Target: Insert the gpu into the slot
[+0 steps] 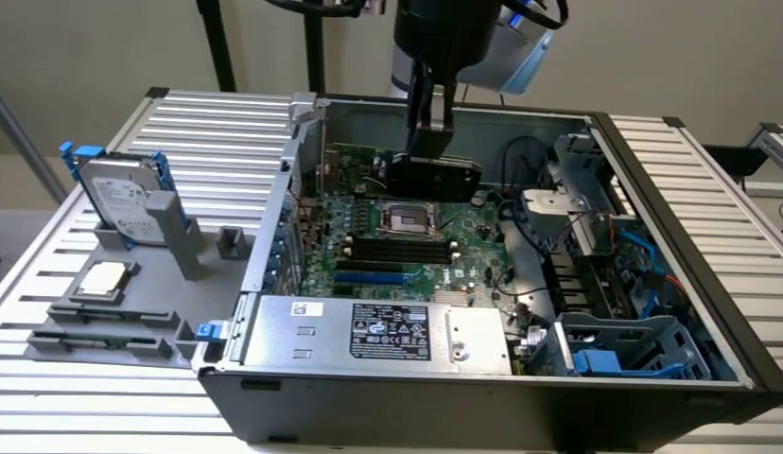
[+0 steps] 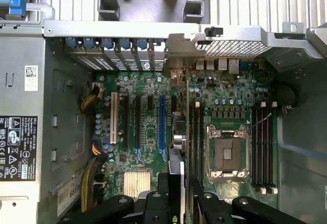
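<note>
1. Gripping the gpu (image 1: 437, 178) by its top edge, the pincer (image 1: 429, 149) holds it upright over the motherboard (image 1: 474, 236).
2. Card appears flat, black, dark-shrouded.
3. Bright-blue slot (image 2: 161, 124) stands unoccupied, apart from the card.

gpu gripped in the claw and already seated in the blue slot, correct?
Not seated. The wrist view shows the slot bare along its whole length. The gpu is gripped in the claw, held clear of the slot.

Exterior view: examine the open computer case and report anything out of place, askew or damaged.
Nothing looks damaged or spilled. The gpu hangs in the gripper above the motherboard, not seated in the blue slot.
</note>
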Robot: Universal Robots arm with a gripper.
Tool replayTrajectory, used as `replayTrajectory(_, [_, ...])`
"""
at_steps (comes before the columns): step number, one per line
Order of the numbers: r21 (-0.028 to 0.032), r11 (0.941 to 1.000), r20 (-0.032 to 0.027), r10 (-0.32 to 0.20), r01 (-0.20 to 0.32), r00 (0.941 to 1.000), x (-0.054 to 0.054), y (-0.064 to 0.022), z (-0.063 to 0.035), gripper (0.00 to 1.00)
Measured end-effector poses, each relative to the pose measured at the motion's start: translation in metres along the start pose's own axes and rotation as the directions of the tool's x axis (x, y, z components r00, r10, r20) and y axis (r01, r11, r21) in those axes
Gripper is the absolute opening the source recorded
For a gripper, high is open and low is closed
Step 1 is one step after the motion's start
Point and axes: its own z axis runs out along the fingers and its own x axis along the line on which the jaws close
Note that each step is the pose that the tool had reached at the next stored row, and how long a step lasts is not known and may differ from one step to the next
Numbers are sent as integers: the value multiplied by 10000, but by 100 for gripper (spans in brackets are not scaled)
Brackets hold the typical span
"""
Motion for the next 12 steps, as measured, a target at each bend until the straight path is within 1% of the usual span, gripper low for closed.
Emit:
replayTrajectory(3, [9, 10000, 46, -9, 9, 10000, 100, 10, 48, 26])
replayTrajectory(6, [34, 10000, 85, -10, 10, 10000, 170, 45, 95, 26])
replayTrajectory(9, [86, 10000, 108, -16, 15, 9999, 197, 93, 141, 26])
replayTrajectory(12, [142, 9999, 119, -19, 18, 9999, 206, 147, 192, 26])
